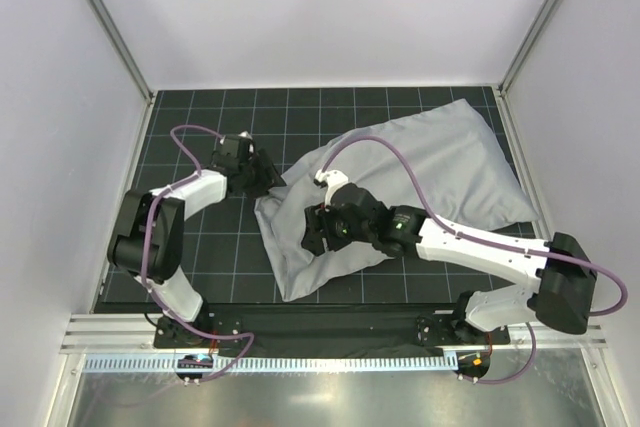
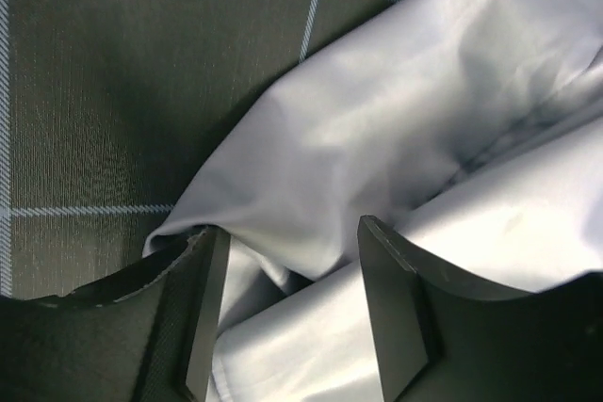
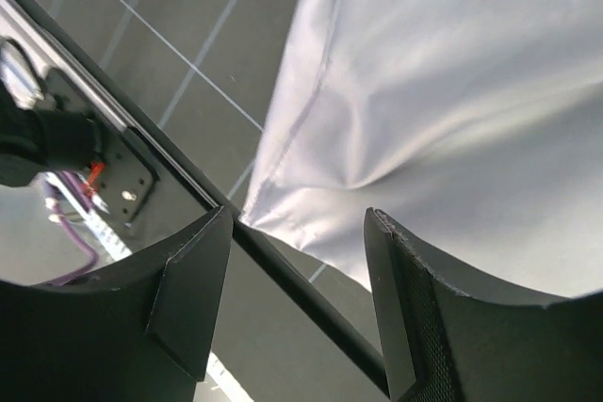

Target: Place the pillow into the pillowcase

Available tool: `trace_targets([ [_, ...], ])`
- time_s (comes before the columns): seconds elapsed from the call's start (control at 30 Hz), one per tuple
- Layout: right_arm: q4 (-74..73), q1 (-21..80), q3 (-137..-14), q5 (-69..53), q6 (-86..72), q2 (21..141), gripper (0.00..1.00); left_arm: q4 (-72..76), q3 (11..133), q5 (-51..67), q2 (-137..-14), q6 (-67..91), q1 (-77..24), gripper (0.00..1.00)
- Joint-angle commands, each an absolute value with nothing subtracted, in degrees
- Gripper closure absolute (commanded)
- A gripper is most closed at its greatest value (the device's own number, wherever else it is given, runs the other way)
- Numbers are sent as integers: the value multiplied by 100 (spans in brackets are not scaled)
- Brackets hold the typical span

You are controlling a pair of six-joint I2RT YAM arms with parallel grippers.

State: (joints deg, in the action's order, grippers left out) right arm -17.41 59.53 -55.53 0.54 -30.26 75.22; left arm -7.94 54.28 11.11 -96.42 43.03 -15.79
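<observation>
The blue-grey pillowcase (image 1: 420,177) lies wrinkled and puffed on the black grid mat, running from the back right toward the front middle. No cream pillow shows in any view. My left gripper (image 1: 268,179) is at the pillowcase's left edge. In the left wrist view it (image 2: 292,233) is open, with folds of the pillowcase (image 2: 377,110) lying between its jaws. My right gripper (image 1: 315,239) hangs over the pillowcase's front part. In the right wrist view it (image 3: 298,218) is open and empty above a hemmed corner of the pillowcase (image 3: 452,91).
The black grid mat (image 1: 200,247) is bounded by white walls at the left, back and right. An aluminium rail (image 1: 330,332) runs along the front edge. The mat's black front edge (image 3: 311,294) and an arm base plate (image 3: 118,176) show in the right wrist view.
</observation>
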Motion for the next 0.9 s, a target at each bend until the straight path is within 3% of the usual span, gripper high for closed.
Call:
trace_targets([
  [0.0, -1600, 6047, -5441, 527, -3146, 7690, 35, -571, 5739, 861, -9764, 4228, -1591, 41],
  [0.13, -1494, 6064, -5212, 755, -3261, 7419, 35, -738, 5915, 1011, -10098, 4254, -1600, 41],
  [0.2, -1538, 6064, -5151, 983, -3287, 7296, 35, -712, 5836, 967, -10134, 4254, -1600, 46],
  [0.23, -1582, 6064, -5150, 1071, -3305, 7234, 35, -712, 5845, 836, -10151, 4245, -1591, 54],
  [0.27, -1678, 6064, -5142, 1142, -3313, 7129, 35, -729, 5845, 739, -10160, 4228, -1591, 76],
  [0.33, -1818, 6064, -5133, 1326, -3331, 7032, 36, -747, 5836, 450, -10116, 4227, -1503, 100],
  [0.5, -2363, 6064, -5089, 2125, -3568, 6760, 37, -598, 5784, 588, -9871, 4517, -933, 100],
  [0.67, -3363, 5968, -5054, 3556, -4295, 6531, 37, 806, 5590, 1949, -10019, 5859, 279, 100],
  [0.8, -3762, 5521, -4870, 3675, -4693, 6302, 37, 2501, 5309, 2443, -10414, 7310, 764, 100],
  [0.87, -3753, 5187, -4660, 3613, -4763, 6083, 38, 2681, 5773, 2496, -10818, 7802, 843, 100],
])
